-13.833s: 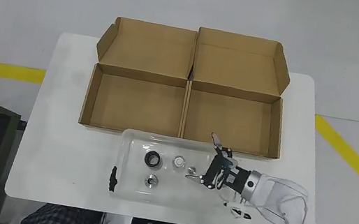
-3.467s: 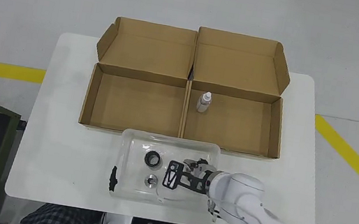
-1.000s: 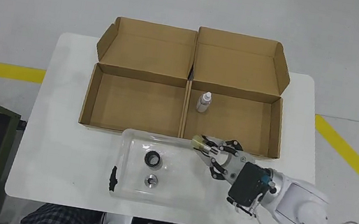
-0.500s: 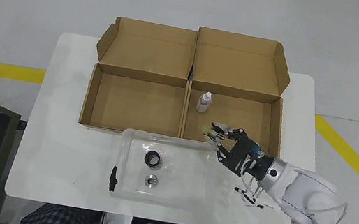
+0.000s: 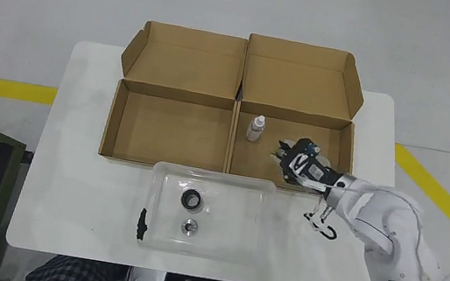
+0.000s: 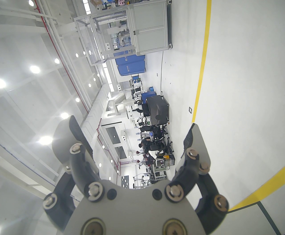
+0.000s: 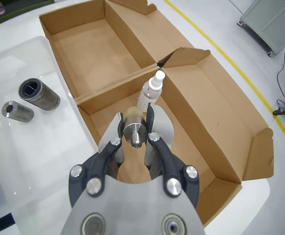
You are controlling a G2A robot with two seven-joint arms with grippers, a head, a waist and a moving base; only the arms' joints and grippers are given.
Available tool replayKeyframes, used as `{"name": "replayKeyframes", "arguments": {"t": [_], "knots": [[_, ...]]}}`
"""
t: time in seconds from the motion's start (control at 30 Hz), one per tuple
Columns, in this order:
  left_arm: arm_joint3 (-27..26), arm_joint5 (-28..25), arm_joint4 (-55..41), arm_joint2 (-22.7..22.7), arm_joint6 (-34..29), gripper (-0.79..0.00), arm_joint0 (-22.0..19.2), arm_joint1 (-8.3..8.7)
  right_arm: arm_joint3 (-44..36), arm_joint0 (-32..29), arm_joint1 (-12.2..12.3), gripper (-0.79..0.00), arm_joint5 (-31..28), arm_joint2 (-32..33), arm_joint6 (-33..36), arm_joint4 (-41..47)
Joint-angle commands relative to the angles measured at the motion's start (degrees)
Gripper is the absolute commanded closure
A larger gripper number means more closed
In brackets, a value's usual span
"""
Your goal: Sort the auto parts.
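The white table (image 5: 78,117) carries two open cardboard boxes side by side along its far edge, the left box (image 5: 169,132) bare inside. The right box (image 5: 318,169) holds a small spray bottle (image 5: 255,128), upright near the back corner beside the wall shared with the left box. A clear tray (image 5: 153,202) sits at the table's near edge, touching the boxes' front walls.

The right gripper (image 7: 135,115) hangs over the floor of the right box, toward its front wall, clenched on a threaded metal stud (image 7: 133,131) with a pale cap. The stud points along the fingers, and the bottle stands just beyond the fingertips. The left gripper (image 6: 133,129) is spread wide and empty, pointing out into the room.

In the tray lie a large metal sleeve (image 5: 193,199) and, nearer the front edge, a smaller bored cylinder (image 5: 190,227). A black part (image 5: 141,223) sits at the tray's left edge.

The risk now is the release. The stud is round and smooth, so dropped from height it would likely bounce or roll, and the bottle is close enough to be knocked over. A finger could also clip the bottle if the gripper lowers while drifting towards that corner.
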Motion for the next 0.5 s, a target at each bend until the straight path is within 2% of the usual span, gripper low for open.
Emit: {"name": "replayKeyframes", "arguments": {"t": [0.0, 0.47], "knots": [[0.0, 0.0, 0.0, 0.0, 0.0, -0.785, 0.0, 0.00, 1.1, 1.4, -0.1, 0.000, 0.3, -1.0, 2.1, 0.0], [0.0, 0.0, 0.0, 0.0, 0.0, -0.785, 0.0, 0.00, 11.4, 11.4, -1.6, 0.000, 2.8, -9.6, 11.2, 0.5]]}}
